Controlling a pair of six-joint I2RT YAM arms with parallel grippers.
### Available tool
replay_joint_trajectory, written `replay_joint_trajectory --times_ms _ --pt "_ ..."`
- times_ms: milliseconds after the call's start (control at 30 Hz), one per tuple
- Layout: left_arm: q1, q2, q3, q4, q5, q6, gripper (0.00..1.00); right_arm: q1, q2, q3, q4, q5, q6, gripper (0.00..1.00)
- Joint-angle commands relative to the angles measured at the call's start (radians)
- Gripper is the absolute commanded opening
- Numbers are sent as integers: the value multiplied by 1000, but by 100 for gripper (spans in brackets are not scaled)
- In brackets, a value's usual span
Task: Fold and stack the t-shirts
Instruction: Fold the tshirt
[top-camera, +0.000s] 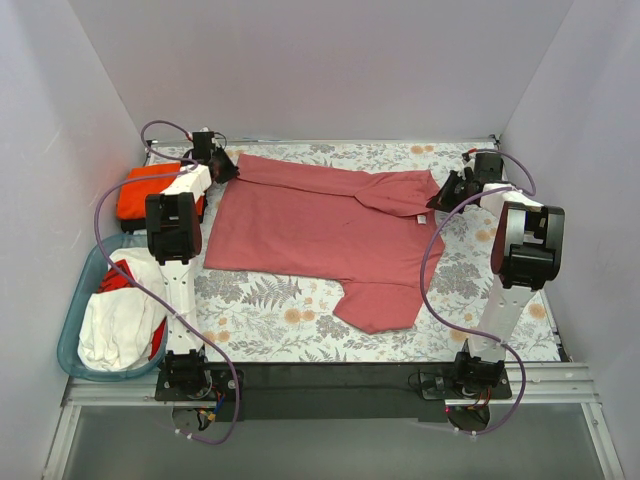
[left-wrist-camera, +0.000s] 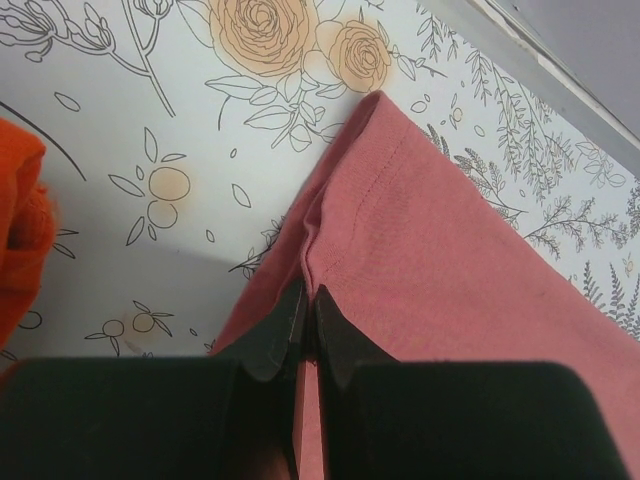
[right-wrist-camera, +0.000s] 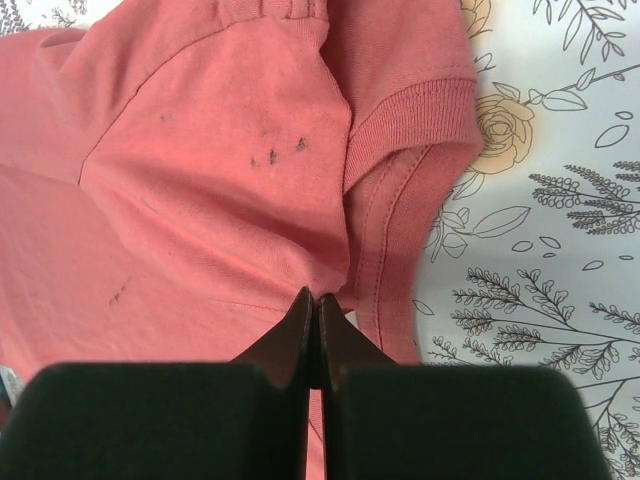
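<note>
Here, floral cloth (top-camera: 260, 320) under rose shirt (top-camera: 310, 225); pale walls (top-camera: 320, 70).

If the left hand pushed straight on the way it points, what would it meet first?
The red shirt itself: the left hand is shut on its edge, and the cloth runs ahead to a corner. Past that, probably only the table cover.

One rose-red t-shirt (top-camera: 310, 225), one orange t-shirt (top-camera: 140, 195), one blue bin (top-camera: 72, 320) and one heap of white cloth (top-camera: 120, 320).

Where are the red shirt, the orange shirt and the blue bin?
red shirt (top-camera: 300, 225): top view, its middle.
orange shirt (top-camera: 135, 195): top view, left part.
blue bin (top-camera: 70, 325): top view, left rim.
</note>
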Motion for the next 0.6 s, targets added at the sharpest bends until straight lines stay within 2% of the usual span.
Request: replay_joint_trajectory --times_ms 0,100,133,200,233,400,467,567 --pt "10 -40 -14 -16 -53 27 0 -7 -29 0 2 5 -16 10" --pt "10 -67 -35 -17 -59 27 16 -7 -53 8 -19 -10 -23 22" --pt "6 -79 -45 -16 -62 24 21 -7 -64 5 -27 -7 -25 33" --pt "3 -107 -68 -13 -79 30 29 -5 -107 -6 -31 11 -32 42" --pt "3 -138 -74 -14 -87 36 32 -5 -122 -9 -41 31 -38 50" --pt "-9 -221 -106 -16 -140 56 54 18 -208 -11 -54 91 -63 54" --pt "-47 -257 -120 -23 -161 73 58 33 -231 -14 -56 111 -83 54" --pt "-75 -310 -144 -37 -216 88 58 82 -231 -8 -55 64 -101 50"
